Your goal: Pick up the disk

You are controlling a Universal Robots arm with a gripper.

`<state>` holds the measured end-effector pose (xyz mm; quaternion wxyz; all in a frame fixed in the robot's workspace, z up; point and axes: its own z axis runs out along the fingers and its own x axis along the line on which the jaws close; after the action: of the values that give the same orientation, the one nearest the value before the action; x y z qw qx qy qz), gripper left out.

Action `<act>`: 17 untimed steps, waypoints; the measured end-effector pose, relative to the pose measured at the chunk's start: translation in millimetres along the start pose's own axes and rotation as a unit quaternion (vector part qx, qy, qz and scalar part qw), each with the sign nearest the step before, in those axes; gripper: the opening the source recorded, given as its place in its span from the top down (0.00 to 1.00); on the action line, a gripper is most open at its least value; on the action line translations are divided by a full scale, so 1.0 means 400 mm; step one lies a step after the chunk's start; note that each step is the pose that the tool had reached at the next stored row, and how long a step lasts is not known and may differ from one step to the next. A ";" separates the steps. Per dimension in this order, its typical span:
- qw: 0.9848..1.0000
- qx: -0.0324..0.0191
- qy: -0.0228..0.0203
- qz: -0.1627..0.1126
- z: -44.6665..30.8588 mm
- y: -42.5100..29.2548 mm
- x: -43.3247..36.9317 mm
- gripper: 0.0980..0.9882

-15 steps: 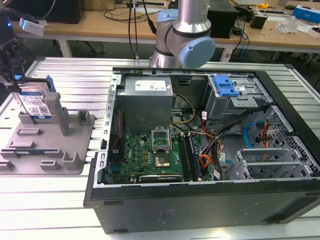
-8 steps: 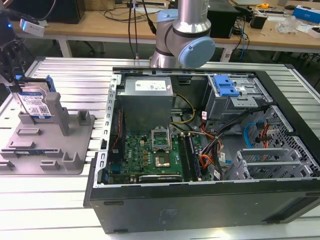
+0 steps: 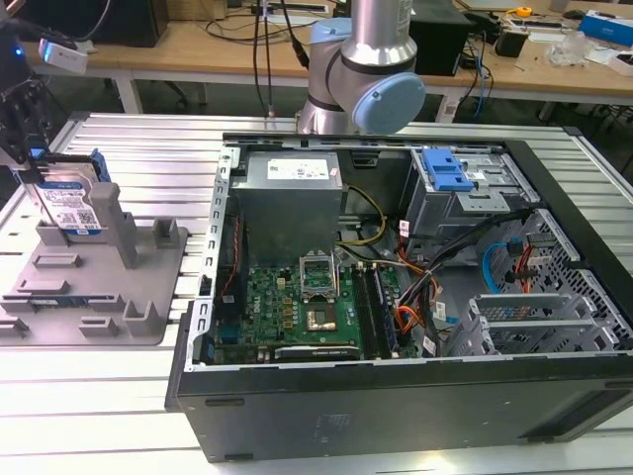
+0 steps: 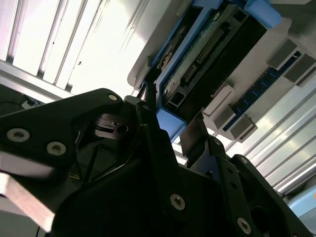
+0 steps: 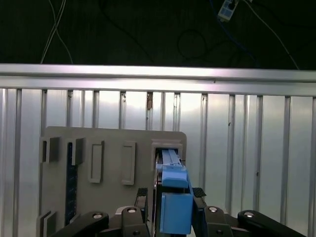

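So the disk is a flat silver drive with a blue-and-white label on its broad face and blue plastic rails down its sides. It's parked in a grey fixture with upright posts, close to the table's edge on the exterior view's left.

The gripper is right on top of it. In the first wrist view the two black fingers sit tight against either side of the blue rail, so it looks clamped onto the drive.

The table is ribbed aluminium, slats running across it. An open black computer case lies on its side over most of the middle, motherboard and cables showing, with the arm's base joint behind it. Wooden benches with cables and clutter run along the back of the room.

Orientation: the drive stands on edge, not flat. Its labelled face is turned toward the table's near edge in the exterior view, and its long axis looks roughly upright, thin edge up toward the gripper.
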<state>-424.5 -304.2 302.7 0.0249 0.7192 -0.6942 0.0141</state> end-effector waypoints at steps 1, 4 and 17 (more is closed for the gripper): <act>1.000 0.000 0.000 0.000 0.001 0.001 -0.001 0.60; 1.000 0.001 0.000 0.000 0.002 0.002 -0.004 0.60; 1.000 0.001 0.000 0.000 0.009 0.004 -0.006 0.60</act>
<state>-426.3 -302.1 299.2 0.0243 0.7192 -0.6942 0.0149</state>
